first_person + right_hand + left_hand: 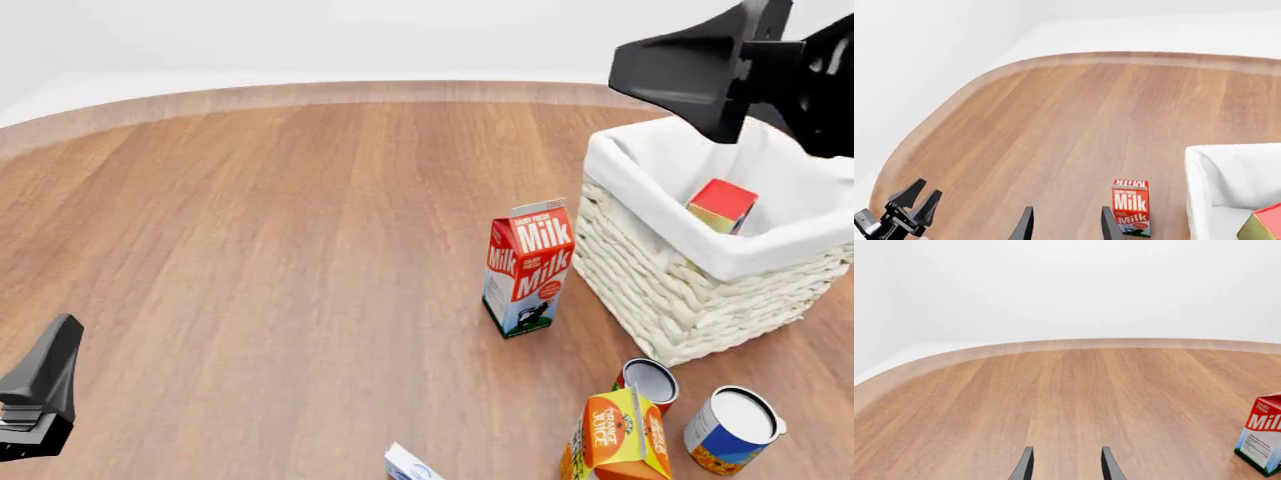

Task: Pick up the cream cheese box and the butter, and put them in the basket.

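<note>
The basket [694, 290] stands at the right of the table, and its white lining [1201, 170] shows in the right wrist view. The butter [722, 204] lies tilted inside it, apart from both grippers; a corner of the butter [1262, 224] also shows from the right wrist. My right gripper [667, 68] hangs open and empty above the basket's far left rim, its fingers [1107, 226] spread. The cream cheese box [408, 465] pokes in at the near table edge, mostly cut off. My left gripper [46, 385] sits open and empty at the near left, its fingers [1025, 467] over bare wood.
A red-white milk carton [529, 266] stands just left of the basket. An orange juice carton [622, 436] and two cans [649, 381] [733, 428] crowd the near right. The table's curved far edge [334, 92] runs across the back.
</note>
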Robot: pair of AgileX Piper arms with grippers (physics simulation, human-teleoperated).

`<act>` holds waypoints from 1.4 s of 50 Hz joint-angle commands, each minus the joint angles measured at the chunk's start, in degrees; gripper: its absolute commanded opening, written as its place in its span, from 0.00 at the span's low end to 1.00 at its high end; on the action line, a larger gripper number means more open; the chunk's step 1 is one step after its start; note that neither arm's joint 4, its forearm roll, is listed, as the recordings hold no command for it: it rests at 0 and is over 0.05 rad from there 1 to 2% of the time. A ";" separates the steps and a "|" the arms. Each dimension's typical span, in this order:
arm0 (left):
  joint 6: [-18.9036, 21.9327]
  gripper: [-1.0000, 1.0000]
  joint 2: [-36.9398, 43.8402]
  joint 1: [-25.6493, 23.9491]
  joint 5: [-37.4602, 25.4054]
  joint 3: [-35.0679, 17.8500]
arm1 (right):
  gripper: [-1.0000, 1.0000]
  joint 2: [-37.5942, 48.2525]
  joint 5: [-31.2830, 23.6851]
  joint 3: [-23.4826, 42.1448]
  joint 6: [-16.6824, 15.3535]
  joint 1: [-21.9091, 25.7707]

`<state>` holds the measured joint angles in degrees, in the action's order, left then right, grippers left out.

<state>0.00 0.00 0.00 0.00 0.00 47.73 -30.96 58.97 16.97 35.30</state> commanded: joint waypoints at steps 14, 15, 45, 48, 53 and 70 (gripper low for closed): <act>0.00 1.00 0.00 0.00 0.00 0.00 | 1.00 5.56 0.30 0.15 -1.48 11.73; 0.00 1.00 0.00 0.00 0.00 0.00 | 1.00 5.74 0.26 0.23 -1.49 11.92; 0.00 1.00 0.00 0.00 0.00 0.00 | 1.00 13.41 3.06 -3.23 0.26 17.02; 0.00 1.00 0.00 0.00 0.00 0.00 | 1.00 13.84 3.20 -3.22 0.50 17.45; 0.00 1.00 0.00 0.00 0.00 0.00 | 1.00 14.42 3.60 -3.63 0.76 17.83; 0.00 1.00 0.00 0.00 0.00 0.00 | 1.00 14.63 3.05 -6.47 1.43 17.81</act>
<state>0.00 0.00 0.00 0.00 0.00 62.21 -27.65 54.05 17.90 53.01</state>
